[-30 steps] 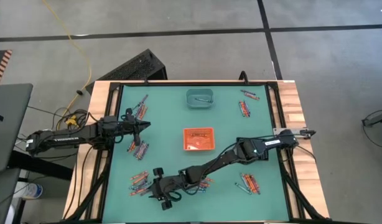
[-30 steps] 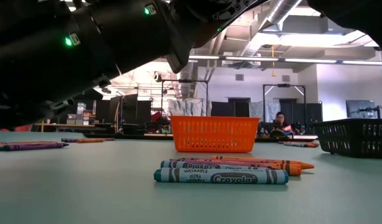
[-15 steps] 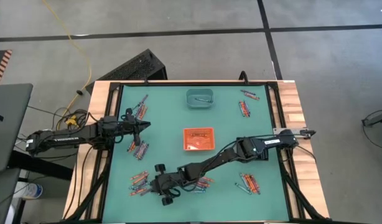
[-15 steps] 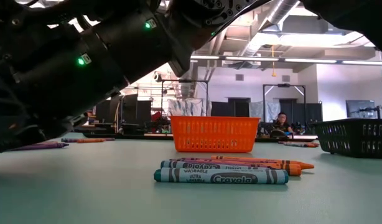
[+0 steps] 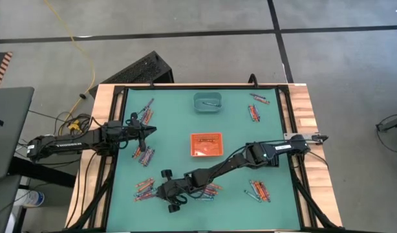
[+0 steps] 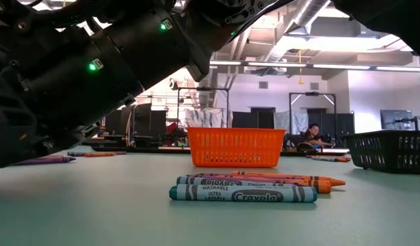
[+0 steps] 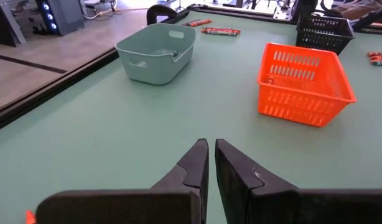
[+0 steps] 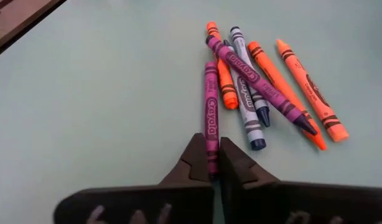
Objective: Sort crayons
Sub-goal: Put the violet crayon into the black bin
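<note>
Crayons lie flat on the green table in small groups. In the right wrist view one such group holds orange, blue-grey and purple crayons [image 8: 253,81], with a single purple crayon [image 8: 209,115] beside them. My right gripper [image 8: 209,148] is shut on that purple crayon, low over the near-left group [image 5: 145,188]. My left gripper [image 5: 149,131] hangs shut with nothing between its fingers, at the table's left side. It is also seen shut in its own wrist view [image 7: 209,152]. The orange tray [image 5: 205,144] stands mid-table and the teal tray [image 5: 207,102] stands farther back. My right gripper pinches the purple crayon's near end [image 8: 210,138] between its two fingertips. The fingers slant down toward the table's left, in line with the crayon. The crayon lies flat on the table and stretches away from the fingertips.
More crayon groups lie at the far left [image 5: 145,115], mid left [image 5: 144,155], near middle [image 5: 210,191], near right [image 5: 258,190] and far right [image 5: 253,113]. A black basket [image 6: 395,150] shows at the right of the low view. A person sits in the room behind [image 6: 308,134].
My right gripper has moved a little toward the table's back edge and down to the near-left crayon group. Its fingers have shut on the purple crayon's end. The crayons have stayed where they lay.
</note>
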Robot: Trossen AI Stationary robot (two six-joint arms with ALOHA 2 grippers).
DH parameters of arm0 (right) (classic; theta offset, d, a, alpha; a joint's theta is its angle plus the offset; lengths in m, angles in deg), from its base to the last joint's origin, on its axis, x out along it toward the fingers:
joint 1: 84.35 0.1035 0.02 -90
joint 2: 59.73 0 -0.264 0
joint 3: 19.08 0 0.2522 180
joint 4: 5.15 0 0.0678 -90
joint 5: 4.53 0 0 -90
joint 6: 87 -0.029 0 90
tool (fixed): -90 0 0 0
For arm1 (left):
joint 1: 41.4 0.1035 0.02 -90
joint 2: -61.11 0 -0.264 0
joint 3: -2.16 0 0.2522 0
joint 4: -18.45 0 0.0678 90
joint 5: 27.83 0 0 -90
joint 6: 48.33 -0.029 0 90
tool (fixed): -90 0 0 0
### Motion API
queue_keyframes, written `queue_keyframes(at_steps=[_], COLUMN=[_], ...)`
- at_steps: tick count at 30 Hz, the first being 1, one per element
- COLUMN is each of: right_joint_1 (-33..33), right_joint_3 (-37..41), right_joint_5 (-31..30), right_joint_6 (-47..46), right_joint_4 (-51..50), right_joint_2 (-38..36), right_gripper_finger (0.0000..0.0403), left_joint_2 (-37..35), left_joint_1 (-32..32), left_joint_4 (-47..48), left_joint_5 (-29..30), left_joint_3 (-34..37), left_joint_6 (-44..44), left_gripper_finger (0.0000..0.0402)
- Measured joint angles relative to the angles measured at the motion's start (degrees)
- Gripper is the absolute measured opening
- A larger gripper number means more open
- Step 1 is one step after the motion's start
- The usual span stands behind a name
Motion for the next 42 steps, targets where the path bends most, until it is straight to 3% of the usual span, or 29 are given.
queue_keyframes(at_steps=[21,35,42], right_joint_1=[-0.81,-1.01,-1.01], right_joint_3=[0.22,0.22,0.13], right_joint_5=[4.15,3.24,-1.68], right_joint_6=[1.63,4.98,3.75], right_joint_4=[-8.73,-28.65,-43.49], right_joint_2=[-4.56,-16.16,-22.75], right_gripper_finger=[0.0006,0.0006,0.0006], left_joint_2=[0.0,0.66,0.66], left_joint_1=[0.0,0.0,0.0], left_joint_4=[-0.03,-0.04,-0.03], left_joint_5=[-0.02,0.0,0.0], left_joint_3=[0.0,0.0,0.0], left_joint_6=[0.0,0.0,0.0], left_gripper_finger=[0.0017,0.0017,0.0017])
